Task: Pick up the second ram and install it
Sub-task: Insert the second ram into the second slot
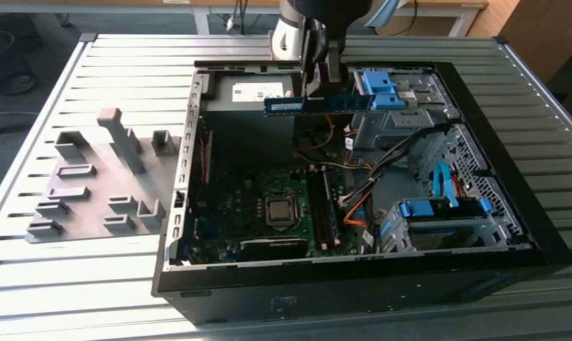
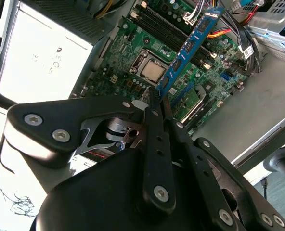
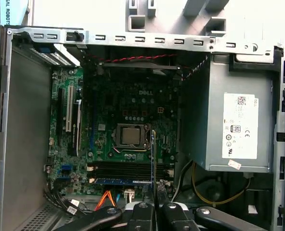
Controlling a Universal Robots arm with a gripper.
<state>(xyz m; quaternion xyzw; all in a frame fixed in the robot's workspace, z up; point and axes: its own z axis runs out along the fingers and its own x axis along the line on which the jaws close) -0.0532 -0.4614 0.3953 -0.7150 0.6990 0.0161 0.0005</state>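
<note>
My gripper (image 1: 317, 91) hangs over the back of the open computer case (image 1: 513, 234), shut on the second ram (image 1: 319, 104), a long blue-green stick held level above the case. In the second wrist view the gripper (image 2: 157, 98) grips the ram near its middle, and one end points out over the motherboard (image 2: 133, 57). Seen edge-on in the first wrist view, the ram (image 3: 153, 159) rises from the gripper (image 3: 154, 206) in line with the CPU socket (image 3: 131, 136). The black memory slots (image 1: 325, 209) lie below; one seems to hold a blue-edged stick (image 3: 123, 181).
Grey plastic holder blocks (image 1: 96, 185) stand on the slatted table at the exterior view's left. The power supply (image 1: 252, 89) fills the case's back corner. Blue-handled drive cages (image 1: 447, 213) and bundles of cables (image 1: 362, 192) crowd the exterior view's right.
</note>
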